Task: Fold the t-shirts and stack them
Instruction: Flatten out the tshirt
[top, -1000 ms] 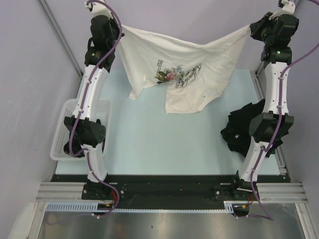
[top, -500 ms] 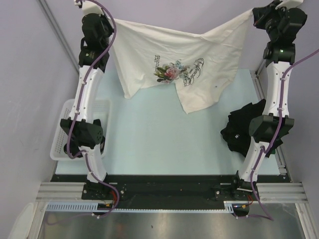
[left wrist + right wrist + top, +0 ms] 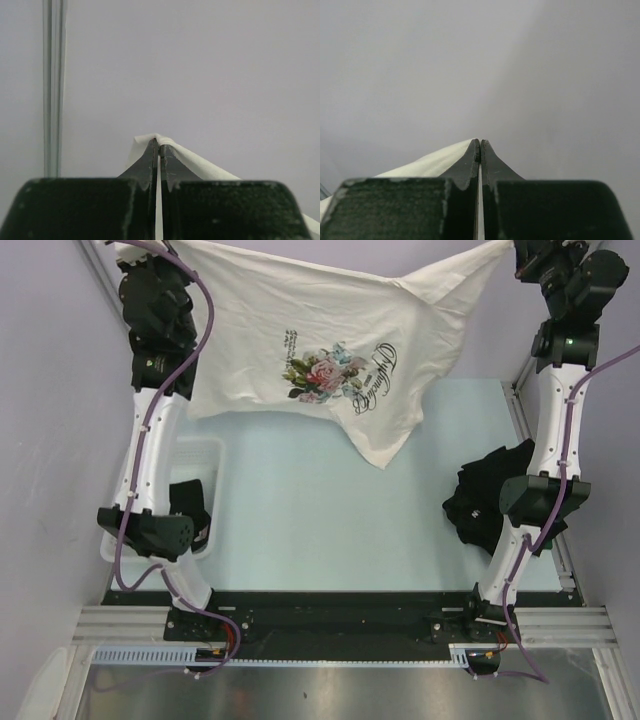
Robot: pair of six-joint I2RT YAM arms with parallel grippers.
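left end effector (image 3: pixel 158 145), right end effector (image 3: pixel 480 144): clamped on cream t-shirt (image 3: pixel 250 330) | black t-shirts (image 3: pixel 475 502) partly hidden

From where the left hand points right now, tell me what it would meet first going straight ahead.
Past the cream t-shirt edge pinched in the left hand, only the plain wall lies ahead, probably first; its distance is unclear. The metal post stands left of that line.

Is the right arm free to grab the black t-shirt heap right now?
Probably not yet: the right arm has its jaws shut on the cream t-shirt, held high. Nothing lies on the black t-shirt heap itself.
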